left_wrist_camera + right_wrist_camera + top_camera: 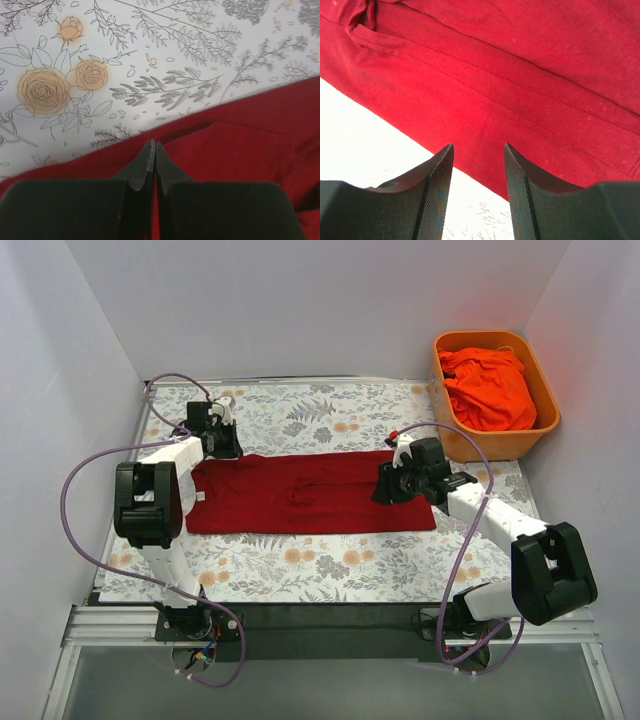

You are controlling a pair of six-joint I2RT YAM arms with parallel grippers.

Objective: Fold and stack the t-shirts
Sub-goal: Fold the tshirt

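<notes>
The dark crimson t-shirt [310, 492] lies flat as a long folded strip across the middle of the floral table cover. It also shows in the left wrist view [240, 155] and the right wrist view [520, 65]. My left gripper [224, 448] is at the strip's far left corner; its jaws are closed together [153, 146] with the tips at the cloth's edge. My right gripper [390, 485] is open [478, 150] low over the strip's right end, straddling the cloth's edge. The bright orange-red t-shirt [487, 388] lies crumpled in the tub.
The rigid orange plastic tub [546, 408] stands at the back right, close to the right arm. White walls enclose the table on three sides. The floral cover [300, 565] lies bare in front of the strip and behind it [310, 420].
</notes>
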